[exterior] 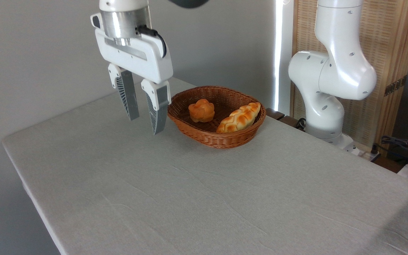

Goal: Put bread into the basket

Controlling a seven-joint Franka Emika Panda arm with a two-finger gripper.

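The bread (239,118), a long braided golden loaf, lies inside the basket (221,139), leaning on its right rim. The basket is an oval reddish-brown wicker one at the back of the table. My gripper (146,124) hangs above the table just left of the basket, open, with nothing between its fingers. Its right fingertip is close to the basket's left rim.
A small round knotted bun (201,110) sits in the basket's left half. The arm's white base (328,88) stands at the table's right rear, with cables (402,145) beyond it. A grey cloth (204,198) covers the table; its left edge drops off near the wall.
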